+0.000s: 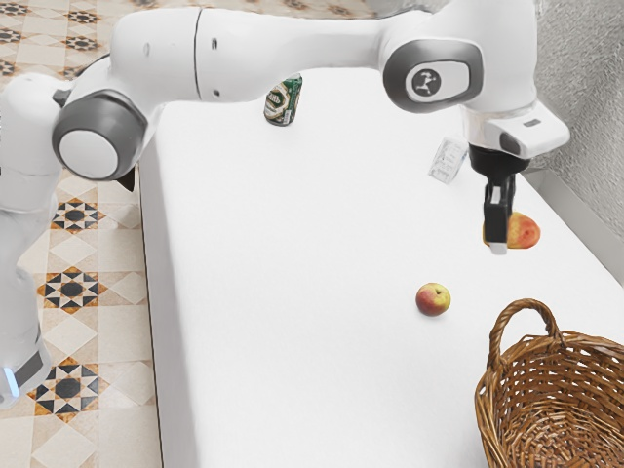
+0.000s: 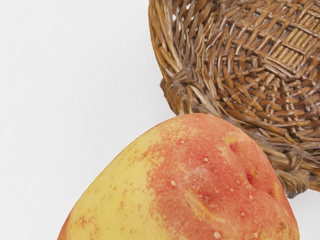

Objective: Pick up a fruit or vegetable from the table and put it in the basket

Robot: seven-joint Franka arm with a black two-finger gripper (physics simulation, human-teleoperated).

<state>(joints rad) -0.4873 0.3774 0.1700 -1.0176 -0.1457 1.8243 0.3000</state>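
1. Jaws look clamped on the mango (image 1: 526, 231), going by the exterior view; near finger lies across its side, far one is hidden behind it, so that's my read rather than a clean sighting. Gripper (image 1: 498, 244) points straight down, and more fruit juts out toward the exterior view's right than the other way; I'd keep the squeeze steady and skip any jerky moves, since an off-centre hold could let it twist.

2. Same view: basket (image 1: 490, 400) sits apart from the fruit, nearer the camera, with its handle (image 1: 500, 327) arching up on the mango's side; I'd get enough height to clear that first, then go across; clipping it could drag the basket or knock the fruit loose; the apple (image 1: 433, 299) can just be left alone.

3. Wrist view: mango looms in front of the basket's near rim, so I'd call it lifted but not over the opening; centre it over the woven bottom, lower gently, then let go.
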